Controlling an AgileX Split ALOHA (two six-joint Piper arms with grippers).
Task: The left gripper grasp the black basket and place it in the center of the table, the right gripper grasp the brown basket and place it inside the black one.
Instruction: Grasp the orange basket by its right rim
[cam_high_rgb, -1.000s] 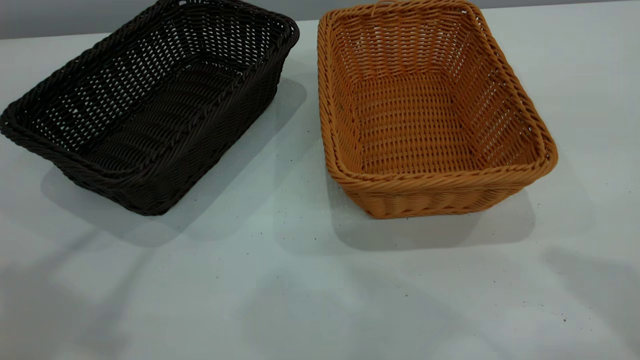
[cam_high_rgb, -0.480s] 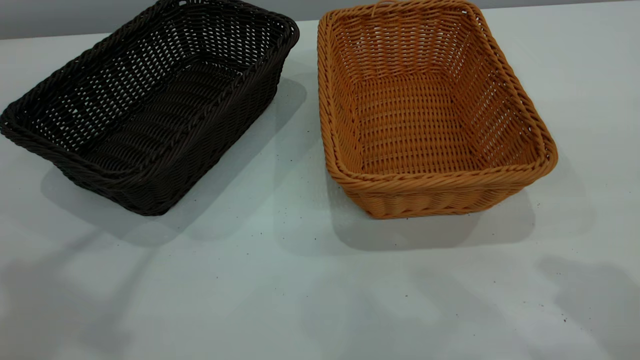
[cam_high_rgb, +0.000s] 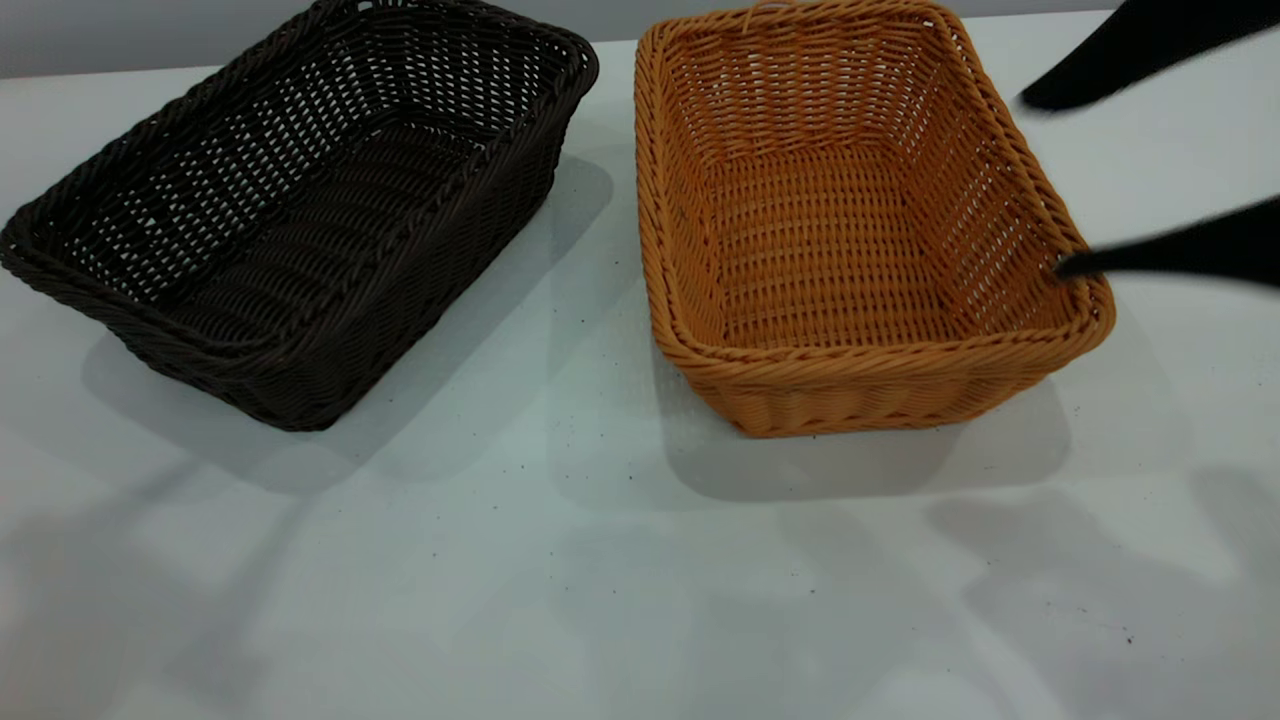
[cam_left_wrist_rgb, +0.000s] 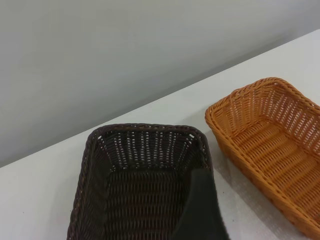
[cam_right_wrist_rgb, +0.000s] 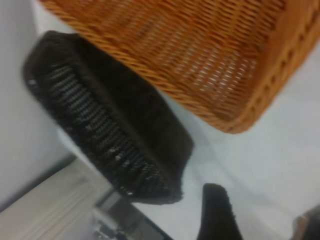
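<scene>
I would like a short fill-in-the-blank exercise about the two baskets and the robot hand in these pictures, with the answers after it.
1. The black basket and the brown basket stand side by side on the ____.
2. Both baskets hold ____.
3. The right hand reaches in beside the ____ basket.
4. Its fingers are spread ____, and one tip lies at that basket's rim.

Missing words: table; nothing; brown; open
</scene>
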